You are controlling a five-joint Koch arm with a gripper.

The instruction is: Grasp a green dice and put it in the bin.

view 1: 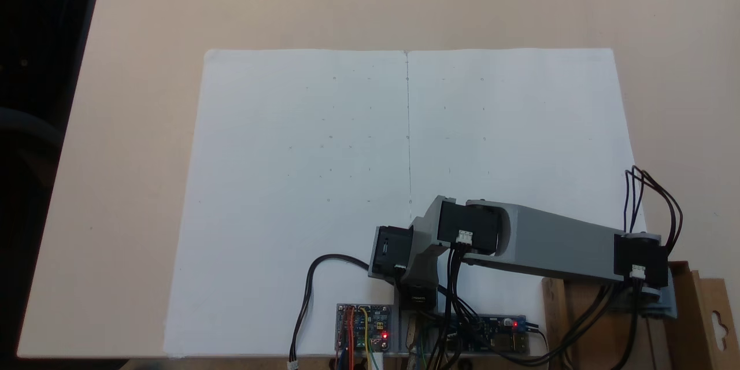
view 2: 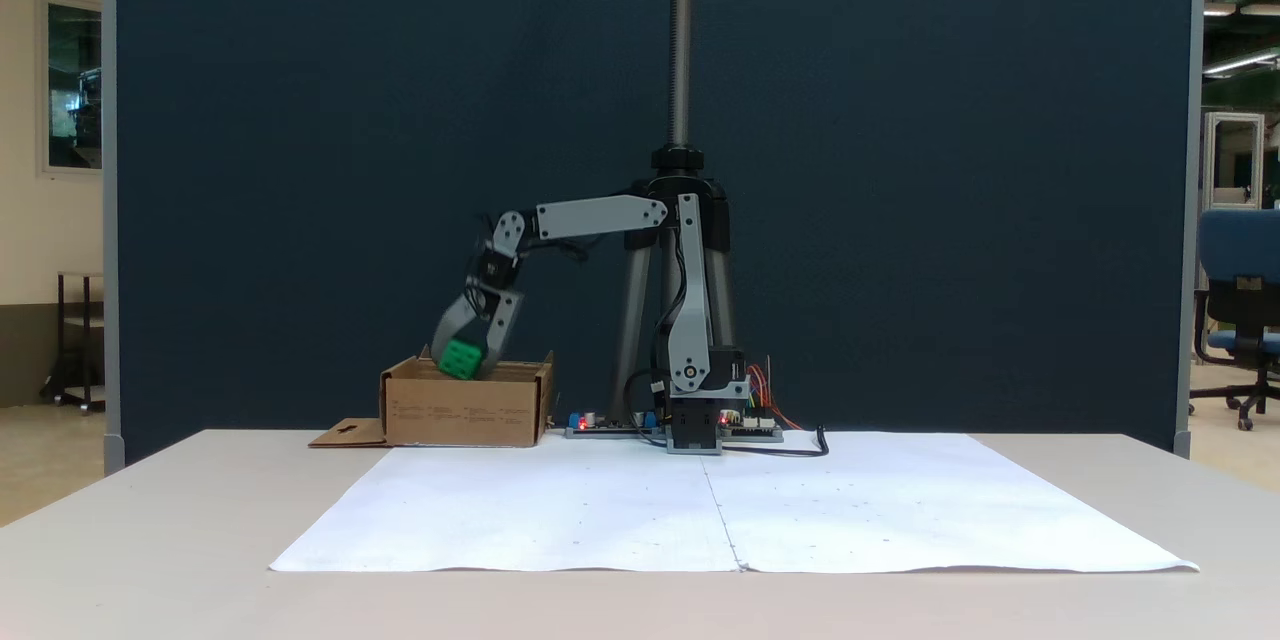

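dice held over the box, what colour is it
Bright green dice, clearest in the side-on fixed view.

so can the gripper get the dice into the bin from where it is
Probably yes. The gripper holds the green dice right over the open top of the bin, at about rim height, with nothing between them. Opening the jaws should drop it inside.

A beige tabletop carries two white paper sheets laid edge to edge. The grey arm reaches rightward from its base to above the brown cardboard bin at the lower right corner. Circuit boards with red lights and black cables sit along the near edge.
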